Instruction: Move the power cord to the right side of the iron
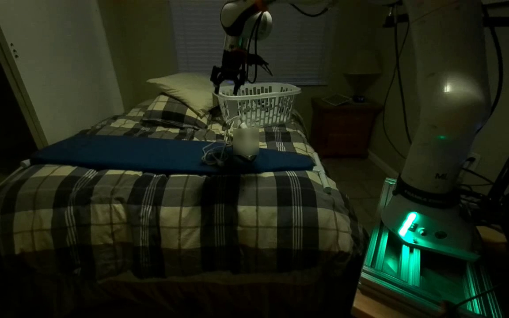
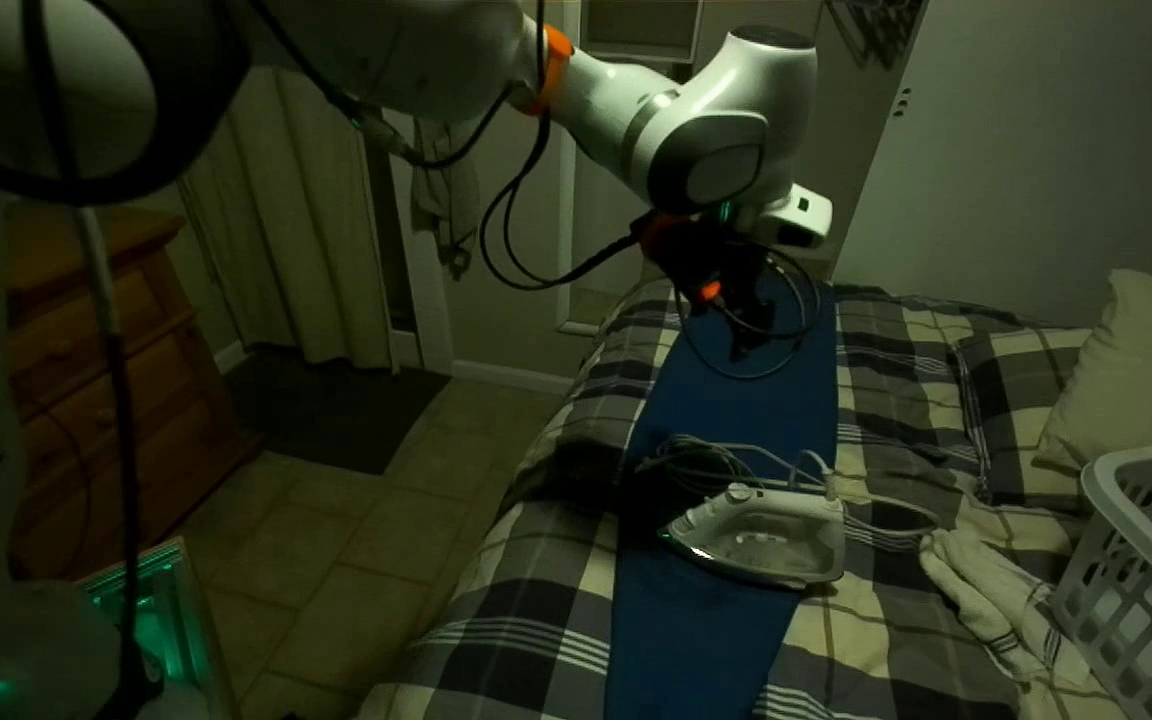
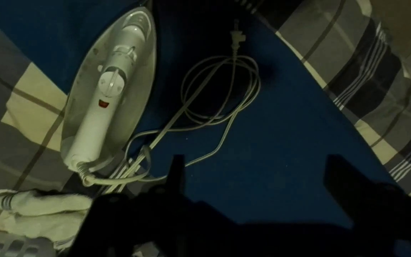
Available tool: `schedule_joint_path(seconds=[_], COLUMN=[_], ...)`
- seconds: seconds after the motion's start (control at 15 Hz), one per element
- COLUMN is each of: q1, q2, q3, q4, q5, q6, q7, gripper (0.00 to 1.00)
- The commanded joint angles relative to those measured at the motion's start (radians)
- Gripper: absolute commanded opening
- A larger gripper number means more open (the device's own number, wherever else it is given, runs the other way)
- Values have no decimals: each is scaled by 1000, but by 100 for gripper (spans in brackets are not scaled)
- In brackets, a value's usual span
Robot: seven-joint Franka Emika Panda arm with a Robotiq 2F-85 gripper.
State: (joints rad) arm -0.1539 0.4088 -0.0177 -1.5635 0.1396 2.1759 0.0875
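Nearest, in the wrist view, the jaws stand wide apart with nothing between them, well above the blue counter (image 3: pixel 280 160) (a padded ironing board laid across the bed (image 3: pixel 36 110), it seems). Below, the power cord (image 3: pixel 211 122) lies on it in loose loops, its plug (image 3: pixel 236 38) poking out past them; the cord joins the heel of the iron (image 3: pixel 111 85) just beside. I judge the step in hand to be the approach, with no grip yet. The next move calls for shifting over the loops, coming down almost to the counter and pinching a strand without nudging the iron. Which side counts as right is unclear: in the wrist view the loops lie right of the iron, yet in an exterior view the cord (image 1: pixel 215 155) sits left of it.

In the wrist view the jaw nearer the iron hides part of a strand, and deep shadow swallows the gap beside the iron's nose. In an exterior view a blurred square (image 1: pixel 246 141) covers most of the iron. Farther off, the white basket (image 2: pixel 1101 480) runs out of an exterior view. Beyond, a nightstand (image 1: pixel 345 132) and lamp (image 1: pixel 364 64) sink into gloom.
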Motion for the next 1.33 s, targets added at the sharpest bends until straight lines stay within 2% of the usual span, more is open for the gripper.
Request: schedule_joint_path(seconds=[0.0, 0.33, 0.6, 0.67, 0.87, 1.27], q1=[10, 51, 77, 61, 69, 69], q2=[191, 401, 547, 464, 528, 532], q3=[-16, -56, -78, -59, -65, -68], q4=[207, 383, 536, 406, 481, 504], q5=[40, -12, -36, -10, -19, -21], q6=[-95, -66, -123, -67, -83, -101], q7=[52, 191, 246, 203, 223, 225], gripper=[100, 100, 100, 100, 100, 100])
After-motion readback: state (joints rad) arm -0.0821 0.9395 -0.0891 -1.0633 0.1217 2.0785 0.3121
